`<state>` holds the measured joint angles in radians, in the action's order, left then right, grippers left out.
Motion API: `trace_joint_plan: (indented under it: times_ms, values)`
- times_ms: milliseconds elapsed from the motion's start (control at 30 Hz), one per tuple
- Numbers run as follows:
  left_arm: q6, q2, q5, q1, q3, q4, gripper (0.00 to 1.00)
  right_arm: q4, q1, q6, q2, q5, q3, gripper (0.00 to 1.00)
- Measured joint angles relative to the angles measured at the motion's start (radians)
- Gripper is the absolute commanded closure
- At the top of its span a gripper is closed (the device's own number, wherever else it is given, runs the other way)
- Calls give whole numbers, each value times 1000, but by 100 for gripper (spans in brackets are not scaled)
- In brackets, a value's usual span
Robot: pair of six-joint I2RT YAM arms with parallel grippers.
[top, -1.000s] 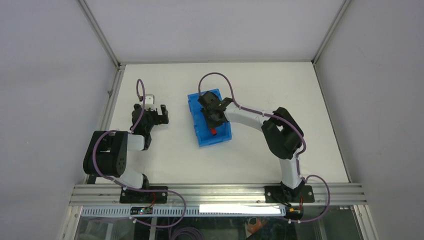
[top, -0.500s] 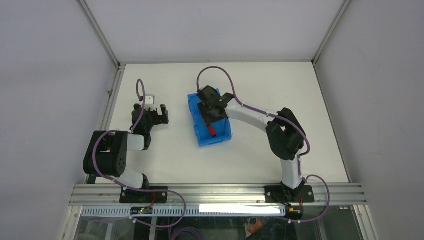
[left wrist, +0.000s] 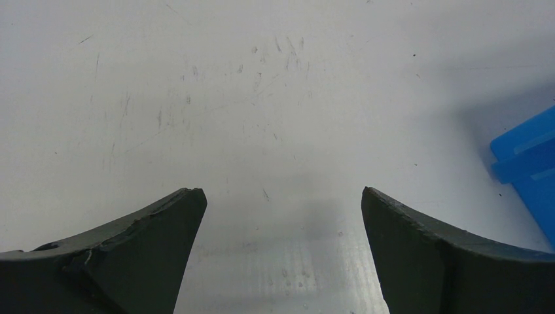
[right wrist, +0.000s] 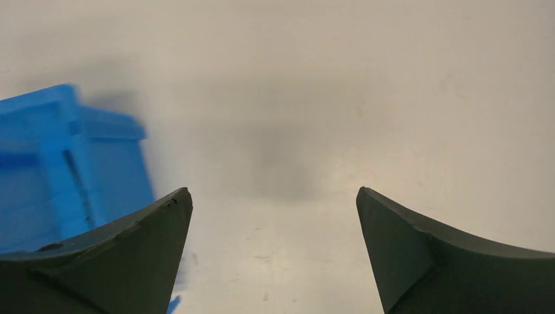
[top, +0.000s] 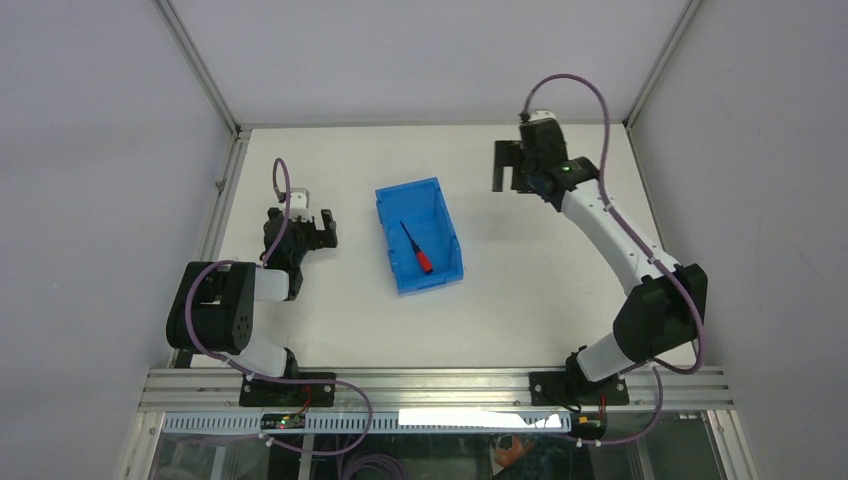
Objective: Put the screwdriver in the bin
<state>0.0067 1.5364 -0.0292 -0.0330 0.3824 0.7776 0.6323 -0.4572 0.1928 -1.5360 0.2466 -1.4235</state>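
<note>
Left gripper (top: 311,224): jaws wide open, empty, positioned well to the left of the bin (top: 391,250). The screwdriver (top: 416,247) lies flat inside the bin, red handle toward the near end. Right gripper (top: 508,170): jaws wide open, empty, well apart from the bin on its far right.

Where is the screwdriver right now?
In the top view, the screwdriver lies inside the blue bin, a little left of the middle of the table, with its red handle toward the bin's near end.

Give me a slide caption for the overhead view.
Screwdriver lies in the blue bin; left gripper and right gripper stand open, empty, apart from it.
</note>
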Motion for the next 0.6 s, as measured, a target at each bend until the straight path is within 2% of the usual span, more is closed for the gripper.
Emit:
trace_joint_plan:
  times_ms: [200,300,400,600]
  values:
    - [0,0,0,0,0,0,1,26,330,8,72,-13,132,1]
    - [0,0,0,0,0,0,1,49,444,20,80,-14,151,1]
    - [0,0,0,0,0,0,1,55,489,23,87,-15,162,1]
    - [0,0,0,0,0,0,1,53,490,22,122,-23,185,1]
